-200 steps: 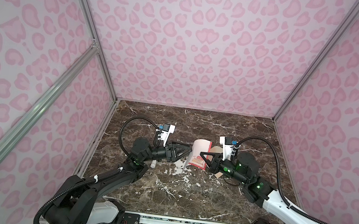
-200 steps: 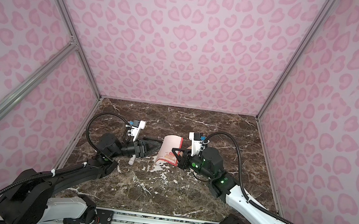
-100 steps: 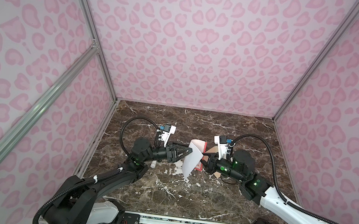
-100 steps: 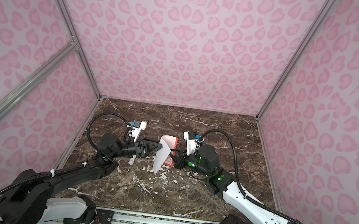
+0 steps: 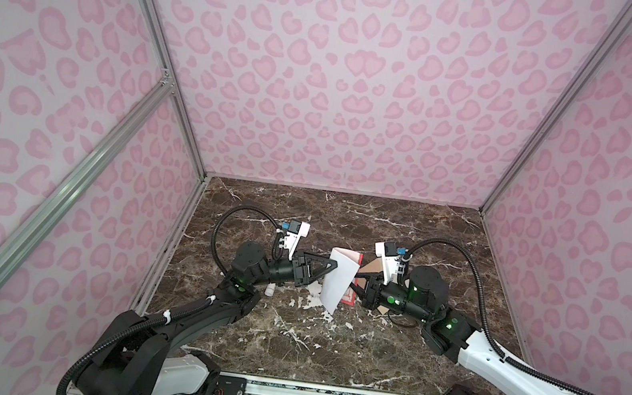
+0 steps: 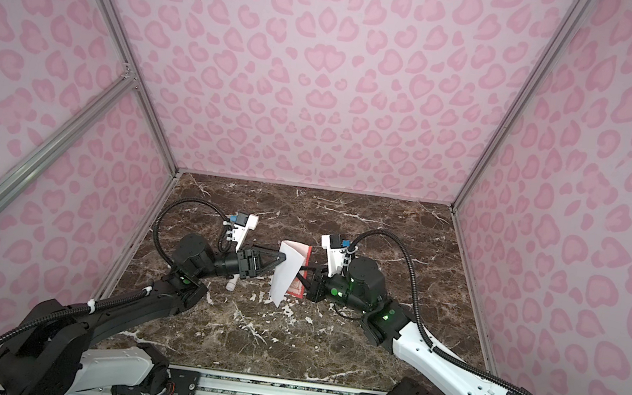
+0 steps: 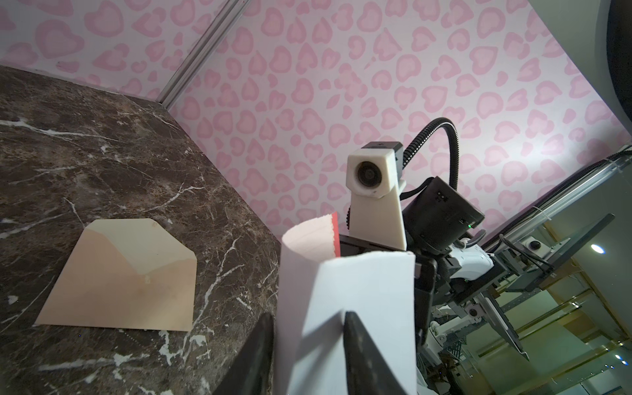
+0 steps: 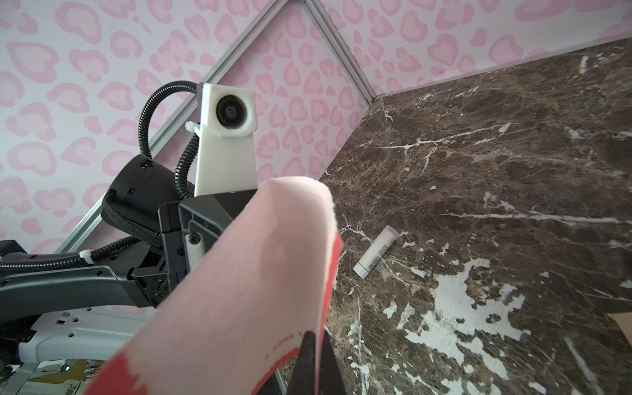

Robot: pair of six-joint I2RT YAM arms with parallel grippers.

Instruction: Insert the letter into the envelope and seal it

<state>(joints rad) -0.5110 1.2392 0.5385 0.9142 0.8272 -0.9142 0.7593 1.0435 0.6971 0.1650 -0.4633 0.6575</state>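
Visibly bowed letter (image 5: 338,279); flat tan envelope (image 7: 119,280); veined marble (image 5: 303,213).

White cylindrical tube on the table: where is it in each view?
Top view: small white cylindrical tube beneath the left arm's wrist.
Top view: the tube, same place.
Left wrist: not in it.
Right wrist: the tube, lying beside the red-bordered pink paper card.
Shared landmark: that card, lifted at centre.

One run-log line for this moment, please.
letter: upright, curled | right pincer: shut on letter | left pincer: jaws around letter, grip unclear | envelope: flat on table, flap open
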